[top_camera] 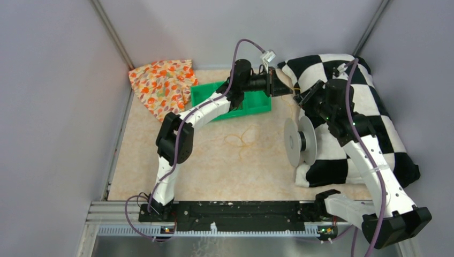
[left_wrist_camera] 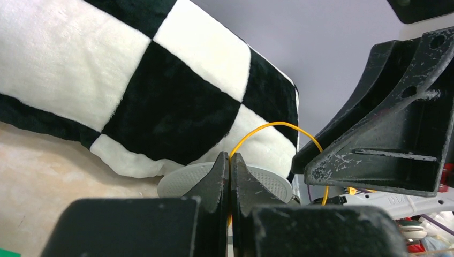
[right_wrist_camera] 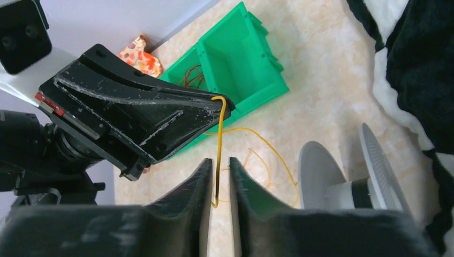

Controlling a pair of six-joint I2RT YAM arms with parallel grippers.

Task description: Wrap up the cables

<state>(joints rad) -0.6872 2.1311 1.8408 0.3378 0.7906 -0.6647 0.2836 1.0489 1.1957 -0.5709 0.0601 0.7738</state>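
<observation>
Starting at the near rail (top_camera: 235, 211), the beige marbled table (top_camera: 214, 171) runs open up to loose loops of yellow cable (top_camera: 243, 136) at its middle. Right of them a pale spool (top_camera: 300, 142) stands on edge at the border of the checkered blanket (top_camera: 369, 107). Beyond, the left gripper (left_wrist_camera: 230, 160) pinches the cable between pressed-together fingers. The right gripper (right_wrist_camera: 218, 168), tips a narrow gap apart, has the strand hanging between them. Farther back sit a green bin (top_camera: 257, 104) and a floral cloth (top_camera: 160, 85). Grey walls (top_camera: 53, 107) close three sides.
</observation>
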